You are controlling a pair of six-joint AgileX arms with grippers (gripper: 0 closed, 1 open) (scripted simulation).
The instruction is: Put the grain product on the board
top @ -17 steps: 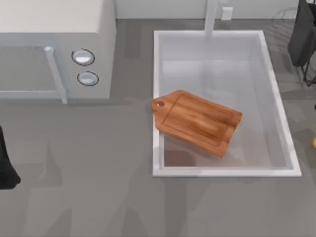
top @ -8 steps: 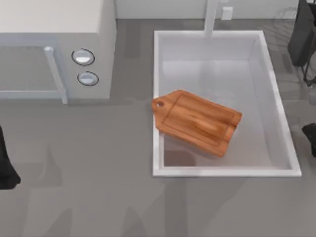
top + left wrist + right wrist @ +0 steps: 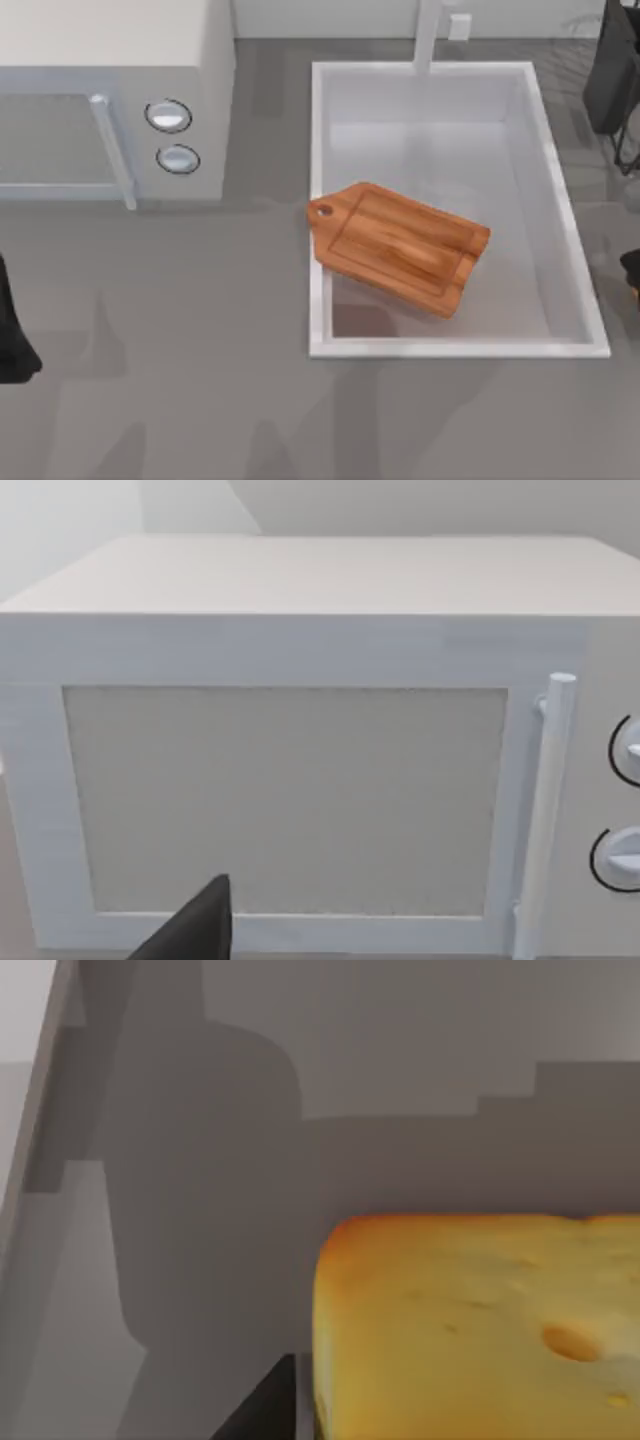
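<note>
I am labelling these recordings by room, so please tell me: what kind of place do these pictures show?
Most likely a kitchen counter, in a rendered scene. A microwave with two round knobs stands at the left, a white sink with a tap is set into the grey counter, and a wooden cutting board lies in the sink.

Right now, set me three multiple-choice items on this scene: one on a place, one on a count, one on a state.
1. Where does the board lie?
A. across the sink, handle over its left rim
B. on the microwave
C. on the counter by the left arm

2. How many round knobs does the microwave show?
A. one
B. two
C. four

3. The board's top is:
A. bare
B. carrying the grain product
C. under a gripper

Answers: 1 A, the top view shows it tilted over the basin. 2 B, two dials stacked. 3 A, the grain product is off it, close before the right wrist camera.
</note>
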